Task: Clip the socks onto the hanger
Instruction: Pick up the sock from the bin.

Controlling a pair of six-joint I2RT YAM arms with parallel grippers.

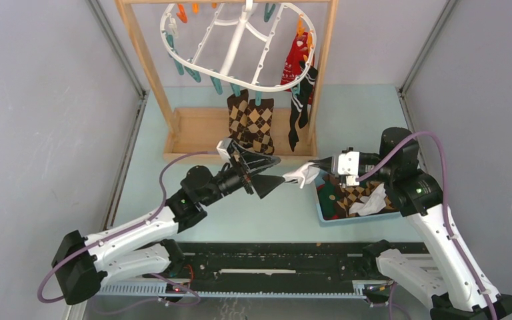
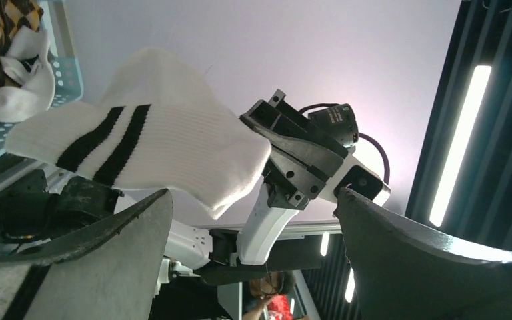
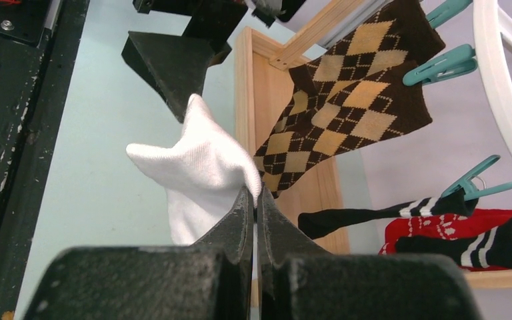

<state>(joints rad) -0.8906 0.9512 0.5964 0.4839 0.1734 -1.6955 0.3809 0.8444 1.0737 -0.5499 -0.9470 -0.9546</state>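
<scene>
My right gripper (image 1: pixel 320 167) is shut on a white sock (image 1: pixel 302 175) with black stripes and holds it above the table; the sock also shows in the right wrist view (image 3: pixel 197 167) and the left wrist view (image 2: pixel 147 143). My left gripper (image 1: pixel 273 172) is open, its jaws spread wide just left of the sock, not touching it. The white oval hanger (image 1: pixel 240 47) hangs from the wooden rack at the back. Brown argyle, black striped and red socks (image 1: pixel 295 60) are clipped to it.
A light blue basket (image 1: pixel 327 217) at the right holds more socks, argyle, white and dark green among them. The wooden rack's base tray (image 1: pixel 200 130) stands behind my left gripper. Grey walls close in both sides.
</scene>
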